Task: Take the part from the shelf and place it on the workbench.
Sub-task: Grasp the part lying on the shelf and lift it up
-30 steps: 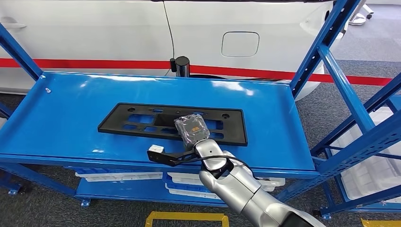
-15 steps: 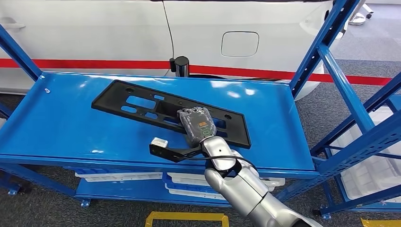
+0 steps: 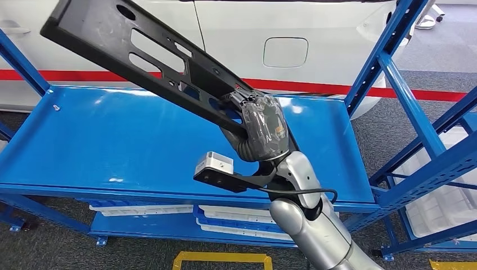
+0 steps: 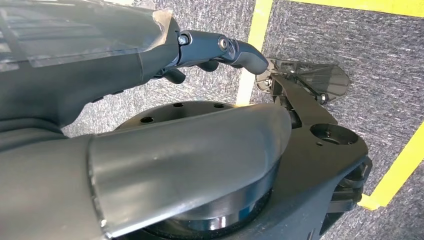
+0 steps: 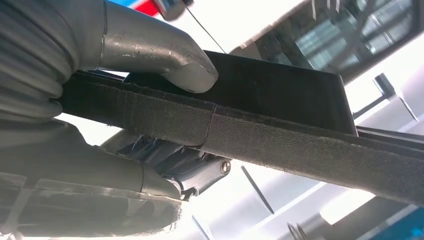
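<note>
In the head view the right hand [image 3: 260,128] grips the black part [image 3: 147,59] by one long edge, tilted up clear above the blue shelf [image 3: 95,140] (white car [image 3: 315,39] behind). The right wrist view shows thumb [image 5: 170,60] and fingers [image 5: 170,162] clamping its edge. In the left wrist view the left hand [image 4: 150,55] hangs over grey floor [image 4: 320,35], fingers curled in, holding nothing.

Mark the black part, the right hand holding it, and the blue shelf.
black part [image 3: 140,48], head view, on its slotted face.
right hand [image 3: 261,126], head view, on its back.
blue shelf [image 3: 101,140], head view, on its bare top.
</note>
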Available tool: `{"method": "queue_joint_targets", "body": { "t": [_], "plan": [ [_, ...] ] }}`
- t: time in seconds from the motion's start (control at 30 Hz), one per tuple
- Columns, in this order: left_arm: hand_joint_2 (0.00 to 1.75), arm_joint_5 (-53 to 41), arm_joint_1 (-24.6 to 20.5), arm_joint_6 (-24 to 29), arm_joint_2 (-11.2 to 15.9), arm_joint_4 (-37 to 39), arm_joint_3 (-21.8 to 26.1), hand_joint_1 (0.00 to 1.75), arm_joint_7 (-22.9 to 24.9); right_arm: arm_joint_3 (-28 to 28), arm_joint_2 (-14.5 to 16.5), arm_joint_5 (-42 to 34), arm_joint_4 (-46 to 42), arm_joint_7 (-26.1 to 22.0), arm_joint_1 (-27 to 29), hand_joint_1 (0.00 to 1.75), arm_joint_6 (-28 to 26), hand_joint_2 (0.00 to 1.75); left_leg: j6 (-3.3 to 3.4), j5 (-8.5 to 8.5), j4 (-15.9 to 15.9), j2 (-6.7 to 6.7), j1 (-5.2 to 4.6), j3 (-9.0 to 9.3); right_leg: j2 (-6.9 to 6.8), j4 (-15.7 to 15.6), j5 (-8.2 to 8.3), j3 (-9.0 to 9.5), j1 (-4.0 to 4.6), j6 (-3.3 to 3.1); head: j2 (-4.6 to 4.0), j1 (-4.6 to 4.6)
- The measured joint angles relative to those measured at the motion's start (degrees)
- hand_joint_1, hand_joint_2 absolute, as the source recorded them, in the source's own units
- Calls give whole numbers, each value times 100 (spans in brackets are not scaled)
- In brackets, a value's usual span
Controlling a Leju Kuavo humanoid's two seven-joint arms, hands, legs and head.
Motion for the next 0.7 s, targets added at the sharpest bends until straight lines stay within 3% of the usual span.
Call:
{"method": "queue_joint_targets", "body": {
  "t": [0.07,0.2,0.43,0.7],
  "plan": [
    [0,0,1,0,0,0,0,0,-2,-4,-35,-4,-149,-14,1,175,-13,175,0,0,0,0,0,0,0,0,0,1,0,0,0,0],
    [175,11,4,4,0,0,1,0,-27,-5,-87,-98,-340,-78,5,175,-81,175,0,1,0,-1,0,1,0,1,0,1,0,0,0,0],
    [175,-8,6,195,-3,3,2,0,-191,-62,-157,-1244,-972,-567,130,175,-137,175,-1,-2,0,-1,0,0,0,0,0,0,0,0,0,0],
    [175,-49,6,350,-32,32,-5,0,-202,-131,-187,-1852,-1289,-785,210,175,-53,175,-2,-2,0,0,0,2,0,0,-1,2,1,0,0,0]
  ]
}}
